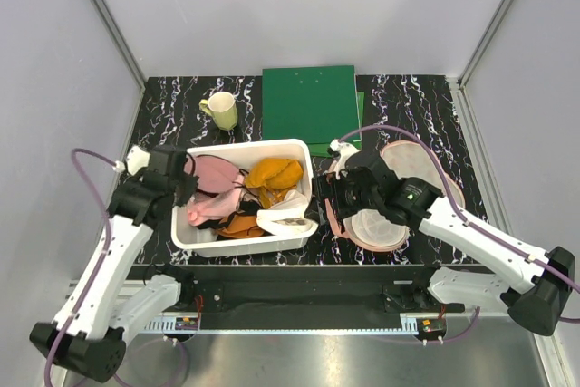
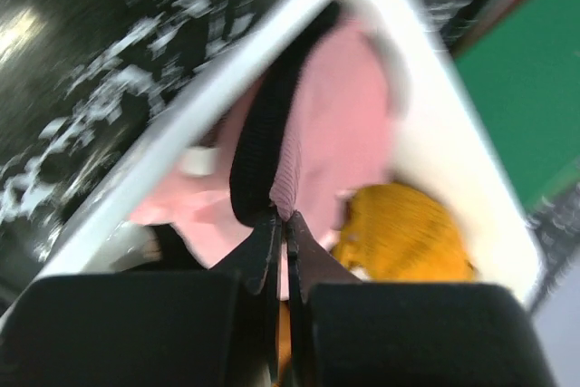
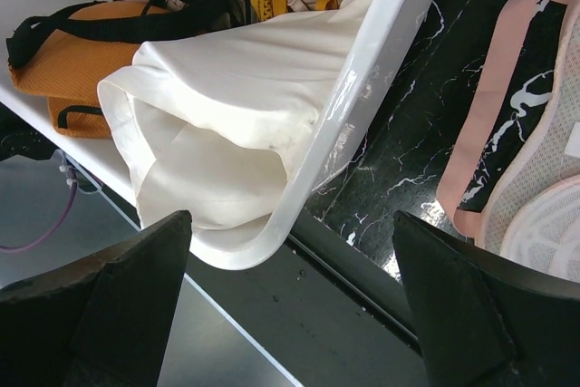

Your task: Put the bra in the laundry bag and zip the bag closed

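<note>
Bra (image 2: 335,124), dusty pink, shown with its surroundings in descending size. On the black marbled table (image 1: 172,101) stands the white bin (image 1: 254,144), and the garment lies at its left end. The laundry bag (image 1: 376,228) lies opened flat outside the bin's right wall, just right of the right gripper (image 3: 290,296). That gripper's fingers stand spread wide and hold nothing, above the gap between bin rim and bag. The left gripper (image 2: 281,224) is the nearer. Its fingers (image 2: 258,256) are pressed together and appear to pinch the pink fabric's near edge beside a black band (image 2: 258,147). The cup extends straight ahead of the tips, its long axis in line with them. An orange garment (image 2: 403,233) lies just to their right. The coming carry likely runs rightward across the bin to the bag.
</note>
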`<action>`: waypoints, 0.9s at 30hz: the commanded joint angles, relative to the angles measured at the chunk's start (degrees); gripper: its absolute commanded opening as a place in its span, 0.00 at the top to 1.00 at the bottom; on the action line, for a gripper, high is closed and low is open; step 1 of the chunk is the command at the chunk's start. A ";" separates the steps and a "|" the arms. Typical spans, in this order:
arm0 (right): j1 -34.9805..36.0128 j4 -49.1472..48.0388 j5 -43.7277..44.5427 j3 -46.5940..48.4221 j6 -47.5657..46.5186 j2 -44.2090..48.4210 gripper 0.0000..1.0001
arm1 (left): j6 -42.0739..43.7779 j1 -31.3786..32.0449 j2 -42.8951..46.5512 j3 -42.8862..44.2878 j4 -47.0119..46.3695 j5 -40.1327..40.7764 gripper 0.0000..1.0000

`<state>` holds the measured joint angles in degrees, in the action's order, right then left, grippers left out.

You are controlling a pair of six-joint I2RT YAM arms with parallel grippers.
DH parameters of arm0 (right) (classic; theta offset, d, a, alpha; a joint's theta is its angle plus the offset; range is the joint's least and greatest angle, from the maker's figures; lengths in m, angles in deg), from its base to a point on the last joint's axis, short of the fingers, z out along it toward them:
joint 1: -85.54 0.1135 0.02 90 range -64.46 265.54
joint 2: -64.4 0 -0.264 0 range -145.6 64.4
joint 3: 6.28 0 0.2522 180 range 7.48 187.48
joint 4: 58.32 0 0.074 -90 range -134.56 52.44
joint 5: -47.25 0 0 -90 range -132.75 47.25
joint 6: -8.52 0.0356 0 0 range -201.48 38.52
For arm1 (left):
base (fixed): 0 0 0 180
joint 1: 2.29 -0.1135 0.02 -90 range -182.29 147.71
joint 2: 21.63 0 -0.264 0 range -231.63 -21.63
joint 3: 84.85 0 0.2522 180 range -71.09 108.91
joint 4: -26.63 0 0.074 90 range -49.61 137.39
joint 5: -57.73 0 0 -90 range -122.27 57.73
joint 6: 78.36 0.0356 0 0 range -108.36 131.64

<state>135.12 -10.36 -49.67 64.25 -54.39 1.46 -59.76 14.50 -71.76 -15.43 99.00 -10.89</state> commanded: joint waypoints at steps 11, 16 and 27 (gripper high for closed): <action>0.43 1.14 -3.69 13.09 -5.64 -3.41 0.00 | 38.08 -0.27 9.44 10.95 -32.94 -34.61 1.00; 0.34 0.79 -9.60 19.41 -8.46 -5.70 0.00 | 40.29 -0.27 5.31 13.86 -40.40 -50.28 1.00; 0.43 -5.27 -14.08 24.35 -12.14 0.44 0.00 | 23.34 6.75 -6.64 22.21 -50.00 -52.61 1.00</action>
<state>135.16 -9.88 -58.96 86.24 -63.02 -2.01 -26.78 18.74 -75.87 3.26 56.71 -62.82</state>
